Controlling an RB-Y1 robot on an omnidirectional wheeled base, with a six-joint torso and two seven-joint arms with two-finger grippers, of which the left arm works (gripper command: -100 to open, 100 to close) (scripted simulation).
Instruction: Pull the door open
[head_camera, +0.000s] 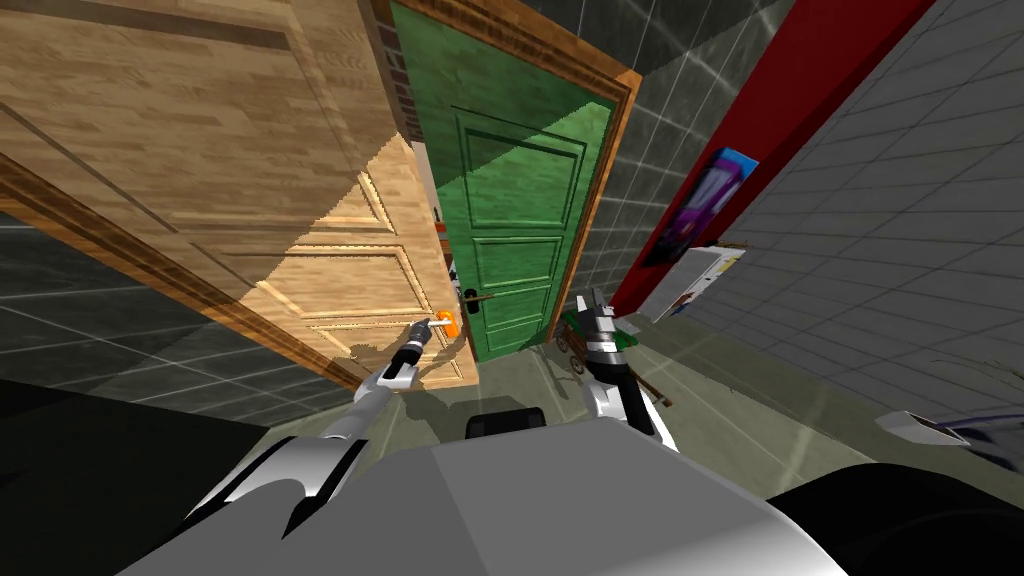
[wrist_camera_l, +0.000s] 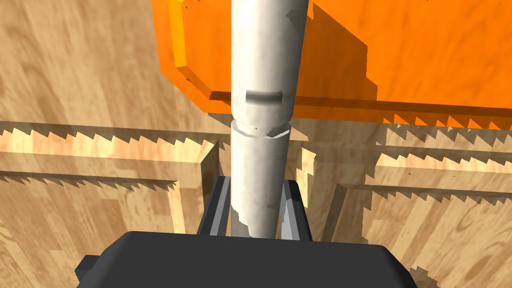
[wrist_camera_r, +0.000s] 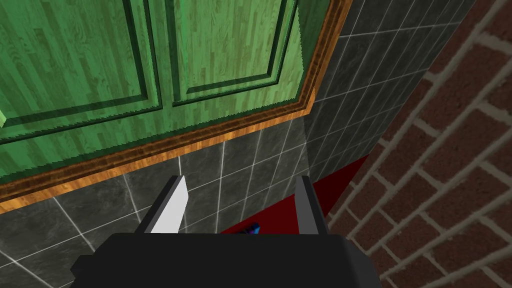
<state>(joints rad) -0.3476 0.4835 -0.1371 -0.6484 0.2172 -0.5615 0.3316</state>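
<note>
Around: a green door (head_camera: 515, 200) with a dark handle (head_camera: 475, 299) stands in a brown frame (head_camera: 605, 180), with grey tiled wall (wrist_camera_r: 225, 165) beside the frame.
Red wall: it runs on the far side of the green door from the wooden door, and a blue and purple poster (head_camera: 700, 205) hangs on it with a white sheet (head_camera: 700, 280) below.
Writing: the marks on the poster and the sheet are too small to read.
Floor: a small brown and green thing (head_camera: 573, 338) lies near the foot of the green door, partly hidden by my right arm.
Wooden door: the light wooden door (head_camera: 340, 270) is on my left of the green door, and its handle edge comes close to the green door's handle side.
Handle: a pale grey bar handle (wrist_camera_l: 262, 75) sticks out from an orange plate (wrist_camera_l: 425, 50) on the wooden door.
Left tool: the left tool (wrist_camera_l: 256, 200) is clenched on the bar handle, one finger on each side of it.
Right tool: the right tool (wrist_camera_r: 241, 190) is released, fingers wide apart, near the green door's frame and not touching it.
</note>
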